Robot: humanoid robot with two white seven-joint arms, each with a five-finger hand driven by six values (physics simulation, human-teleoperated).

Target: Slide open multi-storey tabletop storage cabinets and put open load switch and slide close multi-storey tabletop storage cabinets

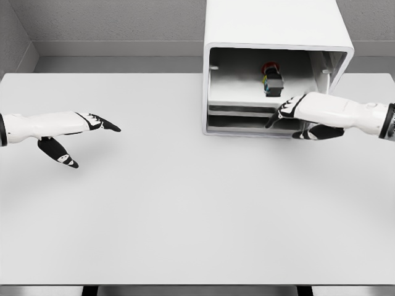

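Head view shows the load switch (272, 80) already lying in the upper compartment of the white storage cabinet (271, 37), its long axis running front to back. The right hand (302, 114) is nearer, its open fingers (276, 117) holding nothing at the cabinet's front edge, just below the switch. The left hand (71, 132), fingers spread, hovers over the desk (185, 216) well left of the cabinet.

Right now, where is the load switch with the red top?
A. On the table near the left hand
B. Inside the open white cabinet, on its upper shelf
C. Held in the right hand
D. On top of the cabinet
B: the load switch sits on the upper shelf inside the open cabinet, while the right hand is lower, at the front edge, holding nothing.
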